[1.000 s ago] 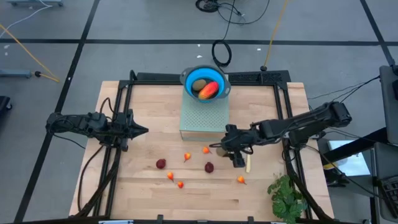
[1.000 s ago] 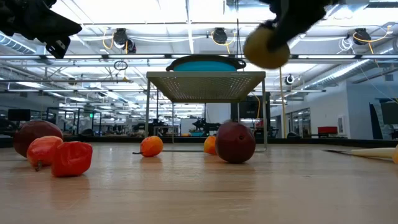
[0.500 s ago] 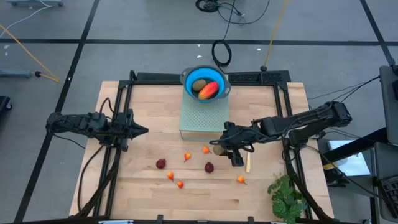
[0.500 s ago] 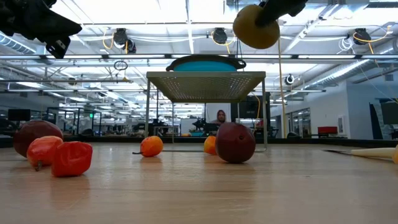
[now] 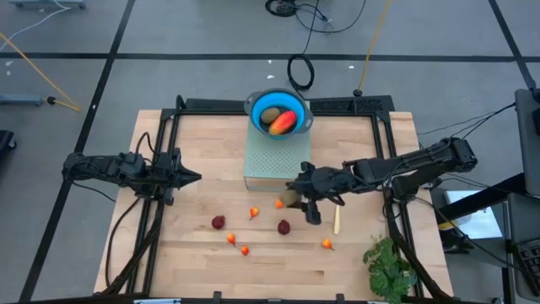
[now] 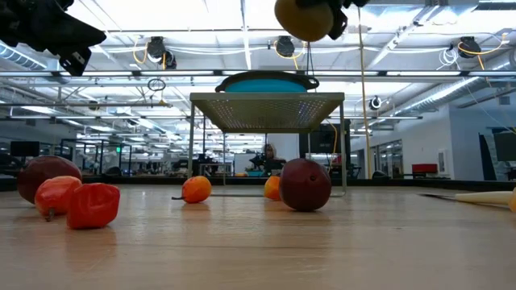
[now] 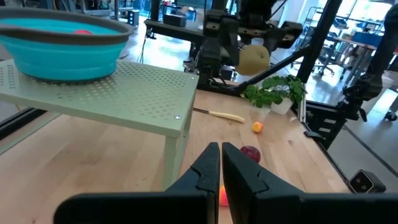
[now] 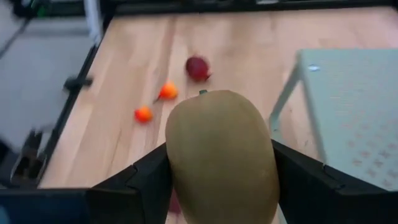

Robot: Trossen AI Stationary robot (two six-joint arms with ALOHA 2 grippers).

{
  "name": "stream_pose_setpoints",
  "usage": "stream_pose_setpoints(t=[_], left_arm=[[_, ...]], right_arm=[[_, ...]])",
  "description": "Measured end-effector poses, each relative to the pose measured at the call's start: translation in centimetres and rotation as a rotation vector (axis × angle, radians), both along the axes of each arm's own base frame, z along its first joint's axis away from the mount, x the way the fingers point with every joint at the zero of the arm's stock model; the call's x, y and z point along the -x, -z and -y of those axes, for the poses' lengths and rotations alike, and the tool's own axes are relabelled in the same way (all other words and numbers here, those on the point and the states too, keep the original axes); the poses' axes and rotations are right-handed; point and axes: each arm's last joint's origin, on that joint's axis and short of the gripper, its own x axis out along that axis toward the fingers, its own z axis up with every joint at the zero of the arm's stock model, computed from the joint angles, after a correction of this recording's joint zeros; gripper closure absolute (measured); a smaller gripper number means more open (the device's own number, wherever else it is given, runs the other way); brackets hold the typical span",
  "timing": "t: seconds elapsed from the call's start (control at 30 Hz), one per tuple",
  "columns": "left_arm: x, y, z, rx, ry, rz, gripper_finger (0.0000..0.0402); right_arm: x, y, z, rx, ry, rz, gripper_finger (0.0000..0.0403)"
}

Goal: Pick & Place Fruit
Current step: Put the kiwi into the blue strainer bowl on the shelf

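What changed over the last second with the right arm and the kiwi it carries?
The right gripper, fingers shut on the kiwi, lifted it higher and carried it toward the green stand holding the blue bowl. Nothing was let go. The left gripper stayed shut at the table's left, and the mango, knife and loose fruit on the table did not move.

A brown kiwi (image 8: pixel 222 158) hangs lifted above the table; another kiwi (image 5: pixel 270 115) and the mango (image 5: pixel 284 122) lie together — dark-red balls (image 5: pixel 218 222) and tiny orange pieces (image 5: pixel 254 213) scattered below.
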Motion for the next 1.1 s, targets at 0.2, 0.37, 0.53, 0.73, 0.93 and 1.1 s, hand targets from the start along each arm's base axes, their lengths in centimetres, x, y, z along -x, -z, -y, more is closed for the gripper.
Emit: stream_pose_setpoints(t=[0.2,0.37,0.53,0.73,0.93,1.1], left_arm=[[0.0,0.0,0.0,0.005,0.0,0.0,0.0385],[0.0,0.0,0.0,0.005,0.0,0.0,0.0385],[0.0,0.0,0.0,0.005,0.0,0.0,0.0385],[0.0,0.0,0.0,0.005,0.0,0.0,0.0385],[0.0,0.0,0.0,0.005,-0.001,0.0,0.0385],[0.0,0.0,0.0,0.001,0.0,0.0,0.0385]], right_arm=[[-0.3,-0.3,0.7,-0.216,0.186,0.013,0.0176],[-0.5,-0.3,1.9,-0.457,0.378,-0.003,0.0175],[-0.6,-0.3,2.9,-0.681,0.49,-0.038,0.0177],[-0.7,-0.3,3.9,-0.94,0.613,-0.093,0.0174],[-0.7,-0.3,4.4,-1.158,0.657,-0.187,0.0173],[-0.7,-0.4,4.4,-1.252,0.652,-0.25,0.0172]])
